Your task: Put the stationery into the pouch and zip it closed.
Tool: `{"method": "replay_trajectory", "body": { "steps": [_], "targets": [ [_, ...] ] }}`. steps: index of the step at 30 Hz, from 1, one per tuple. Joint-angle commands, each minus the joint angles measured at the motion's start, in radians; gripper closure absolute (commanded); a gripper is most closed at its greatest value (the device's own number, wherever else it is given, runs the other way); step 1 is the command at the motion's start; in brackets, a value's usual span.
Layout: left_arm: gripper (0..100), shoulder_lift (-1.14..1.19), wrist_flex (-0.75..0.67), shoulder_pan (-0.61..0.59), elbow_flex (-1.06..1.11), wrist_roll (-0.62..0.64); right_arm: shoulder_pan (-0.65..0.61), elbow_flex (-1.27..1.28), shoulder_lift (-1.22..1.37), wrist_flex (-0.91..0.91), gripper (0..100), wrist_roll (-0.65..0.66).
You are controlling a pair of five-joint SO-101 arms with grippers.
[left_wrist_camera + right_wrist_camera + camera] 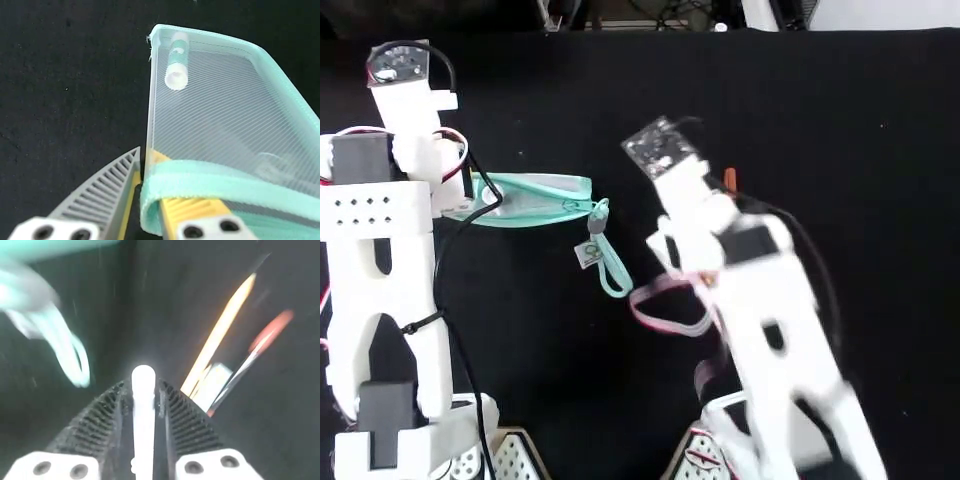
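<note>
The high camera looks straight down on the table (840, 110), with the pouch (535, 200) left of centre. The left wrist camera sits right against the pouch, facing along its clear side. The right wrist camera, farther from the pouch, looks low along the white stick (143, 430) in the right gripper (142, 384). It shares the pouch's strap (72, 357) with the high view.

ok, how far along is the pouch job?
Done: one white-and-green tube is inside the pouch, whose edge the left gripper holds. In hand: the right gripper is shut on a white stick. Left: that stick, the pencil and the red-tipped pen on the table, then the zip.
</note>
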Motion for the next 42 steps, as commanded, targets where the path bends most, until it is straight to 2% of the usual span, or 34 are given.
{"method": "replay_trajectory", "body": {
  "steps": [1,4,8,13,22,29,33,37,42],
  "targets": [
    [97,0.003,-0.011,-0.01,0.004,-0.005,-0.087,-0.012,-0.366,-0.064,98.5,-0.097],
    [97,0.003,-0.009,-0.012,0.004,-0.005,-0.221,-0.005,-0.536,-0.186,98.2,-0.132],
    [97,0.003,-0.006,-0.01,0.004,-0.003,-0.376,-0.005,-0.595,-0.356,98.4,-0.138],
    [97,0.003,-0.006,-0.01,0.004,-0.002,-0.456,0.016,-0.565,-0.493,98.4,-0.138],
    [97,0.003,-0.008,-0.01,0.004,-0.002,-0.466,0.085,-0.364,-0.824,98.5,-0.14],
    [97,0.003,-0.003,-0.016,0.004,-0.002,-0.459,0.085,-0.194,-1.003,98.5,-0.138],
    [97,0.003,-0.003,-0.016,0.004,-0.002,-0.454,0.088,-0.104,-1.053,98.5,-0.135],
    [97,0.003,-0.003,-0.016,0.004,-0.002,-0.399,0.091,-0.022,-1.054,98.5,-0.137],
    [97,0.003,-0.005,-0.016,0.004,-0.002,-0.377,0.179,-0.007,-1.051,98.5,-0.138]
  ]
}}
